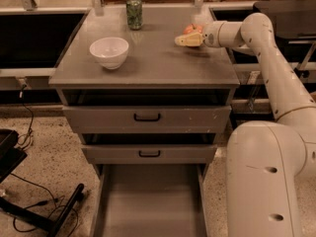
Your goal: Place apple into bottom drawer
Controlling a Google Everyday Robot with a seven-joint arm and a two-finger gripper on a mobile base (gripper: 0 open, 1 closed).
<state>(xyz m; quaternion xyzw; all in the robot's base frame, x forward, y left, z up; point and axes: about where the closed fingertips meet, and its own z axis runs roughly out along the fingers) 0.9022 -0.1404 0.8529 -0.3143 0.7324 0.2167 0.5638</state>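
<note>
While the bottom drawer [153, 201] sits pulled out, I see my gripper [186, 40] at the apple [190, 29] over the cabinet top [148, 63]. I cannot tell whether it grips.

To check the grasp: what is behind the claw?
The claw is at the right rear of the cabinet top; behind it an apple shows, its lower part covered.

apple [190, 28] seemingly behind gripper [181, 41] (cabinet top [148, 65]), bottom drawer [148, 206] cropped

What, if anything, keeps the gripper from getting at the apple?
Likely nothing, so yes: the gripper is right at the apple on the cabinet top; the white bowl and green can sit well aside.
</note>
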